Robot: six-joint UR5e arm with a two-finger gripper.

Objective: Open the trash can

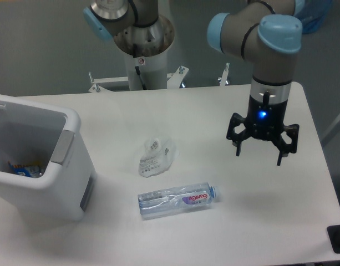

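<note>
The trash can (59, 183) is a large white boxy bin at the table's left edge. Its top stands open and I can see inside, where a small colourful item lies at the bottom. A grey tab (62, 147) sits at its right rim. My gripper (259, 153) hangs open over the right part of the table, far from the bin, with nothing between its fingers. A blue light glows on its wrist.
A crumpled clear plastic wrapper (155, 155) lies mid-table. A clear plastic bottle (176, 198) with a blue cap lies on its side below it. The arm's base column (143, 52) stands behind the table's far edge. A black object (339, 238) sits at the lower right corner.
</note>
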